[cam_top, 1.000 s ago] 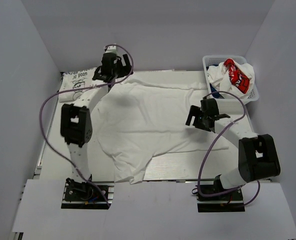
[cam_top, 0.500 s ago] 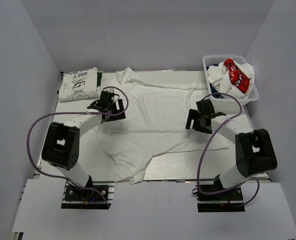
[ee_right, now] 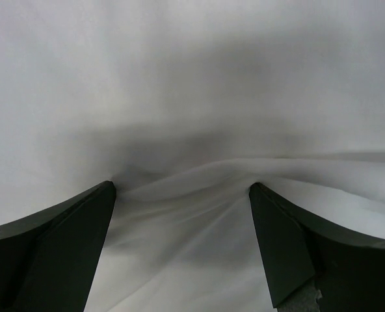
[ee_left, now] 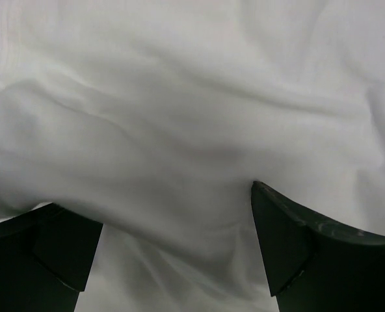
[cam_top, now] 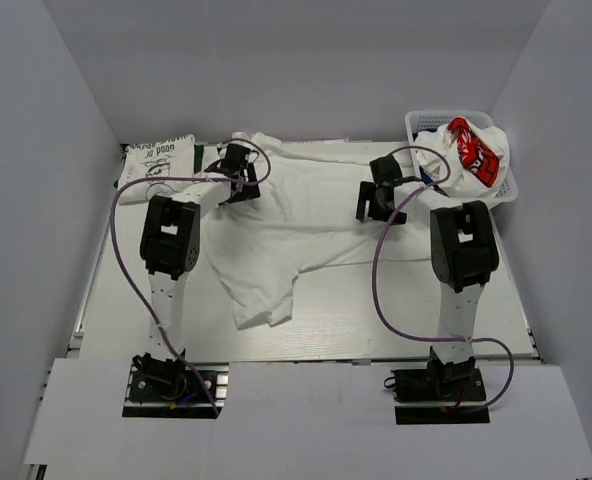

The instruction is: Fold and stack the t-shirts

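Up at the far half of the worktop (cam_top: 396, 320), both arms have just stretched out. The left tool (cam_top: 238, 172) moved forward on the left side, the right tool (cam_top: 374, 200) pushed forward, and the white t-shirt (cam_top: 306, 225) has drawn up away from the near edge. Both tools are wide open, gripping nothing, and look to be lining up near the shoulders for a fold. One folded shirt (cam_top: 156, 165) waits far left; more sit in the basket (cam_top: 508, 192). Overhead gives the layout, and the wrist views add detail: right fingers (ee_right: 56, 240) straddle a raised ridge of cloth, left fingers (ee_left: 303, 240) hover over soft wrinkles.
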Controlling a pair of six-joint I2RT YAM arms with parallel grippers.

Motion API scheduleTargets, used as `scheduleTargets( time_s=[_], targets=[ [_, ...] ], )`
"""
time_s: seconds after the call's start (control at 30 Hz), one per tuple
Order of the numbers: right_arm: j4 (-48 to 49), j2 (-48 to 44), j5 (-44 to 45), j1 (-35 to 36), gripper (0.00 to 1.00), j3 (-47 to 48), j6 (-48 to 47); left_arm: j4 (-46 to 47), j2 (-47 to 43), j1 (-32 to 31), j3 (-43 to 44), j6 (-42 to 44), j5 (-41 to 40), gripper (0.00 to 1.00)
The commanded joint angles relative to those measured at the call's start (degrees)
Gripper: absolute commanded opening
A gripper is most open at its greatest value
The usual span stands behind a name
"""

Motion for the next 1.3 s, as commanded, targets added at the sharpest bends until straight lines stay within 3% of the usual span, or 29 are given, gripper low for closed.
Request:
scheduleTargets(
  time_s=[0.0, 0.03, 0.13, 0.27, 0.37, 0.5, 0.53, 0.67, 0.77, 0.97, 1.1, 1.2, 1.27],
  targets=[
    [-6.48, 7.41, -0.68, -0.03, 0.89, 7.46, -1.60, -6.76, 10.11, 2.97, 10.00, -1.27, -2.61, 1.00],
    [-7.19, 7.25, -0.58, 0.14, 0.89, 8.02, -1.51, -9.56, 11.36, 3.50, 16.56, -1.27, -2.08, 1.00],
    [-6.06, 2.71, -2.33, 0.41, 0.89, 5.15, -1.68, -9.60, 10.08, 4.21, 21.10, -0.22, 1.24, 1.00],
    [-1.50, -9.78, -3.13, 0.67, 0.89, -3.39, -2.21, -4.94, -0.11, 4.21, 14.62, 1.98, 6.00, 1.00],
    [0.09, -18.83, -3.13, 0.58, 0.89, -8.66, -1.52, -4.93, -10.54, 2.98, 7.68, 2.51, 6.71, 1.00],
    [1.66, -28.76, -3.91, 0.49, 0.89, -16.38, 1.21, -3.35, -23.92, 2.98, -12.12, -2.22, 9.70, 1.00],
    [2.11, -30.00, -4.96, 0.67, 0.89, -17.62, 1.30, -3.35, -30.92, 2.98, -15.85, -5.11, 10.31, 1.00],
    [8.00, -37.81, -20.30, 2.07, 0.89, -26.58, 1.83, -3.96, -46.14, 2.46, -33.61, -14.24, 15.40, 1.00],
    [8.09, -39.23, -25.78, 6.28, 0.89, -27.82, 0.86, -7.27, -53.63, 2.45, -46.44, -19.35, 18.66, 1.00],
    [11.34, -36.61, -29.14, 21.21, 0.89, -30.38, 3.94, -13.89, -66.56, 2.45, -61.21, -25.17, 19.79, 1.00],
    [12.57, -27.85, -29.93, 28.26, 0.89, -26.62, 5.52, -10.84, -76.76, 2.45, -68.53, -26.58, 24.02, 1.00],
    [13.01, -23.44, -29.14, 32.57, 0.89, -24.33, 7.62, -8.28, -78.36, 2.45, -71.17, -26.58, 25.86, 1.00],
    [14.58, -20.27, -28.80, 34.94, 0.89, -23.18, 9.37, -6.43, -77.23, 2.45, -71.97, -26.58, 26.65, 0.95]
  ],
)
